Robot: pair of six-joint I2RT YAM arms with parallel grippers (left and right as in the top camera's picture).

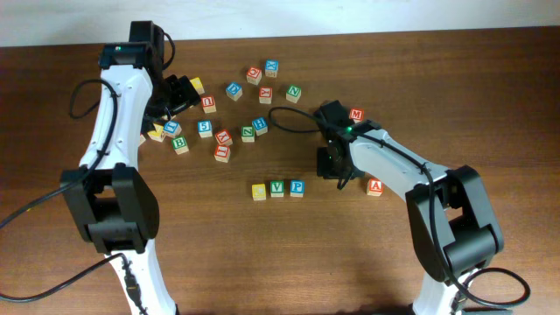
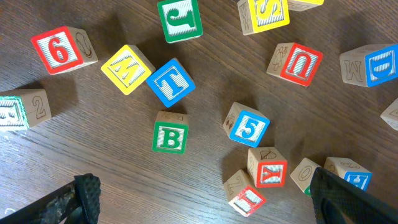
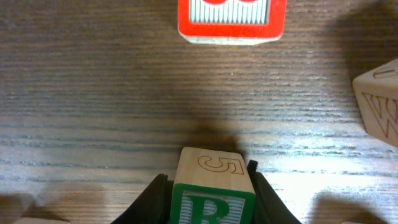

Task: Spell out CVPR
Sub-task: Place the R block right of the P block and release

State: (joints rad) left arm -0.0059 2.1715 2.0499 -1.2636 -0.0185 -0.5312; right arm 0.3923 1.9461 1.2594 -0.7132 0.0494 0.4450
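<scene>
Gently: your right gripper [image 3: 210,182] is clamped on the R cube [image 3: 211,188]; set it squarely beside the P cube [image 1: 297,187], lower centre.

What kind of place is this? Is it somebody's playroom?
Probably a robot lab or test bench, not a playroom. A left arm and a right arm stand at one wooden table, with alphabet cubes scattered between them.

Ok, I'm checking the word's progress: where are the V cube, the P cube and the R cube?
V cube [image 1: 277,188], overhead view, on its green top face.
P cube [image 1: 297,187], overhead view, on its blue top face.
R cube [image 3: 213,210], right wrist view, on its green lettered face.
</scene>
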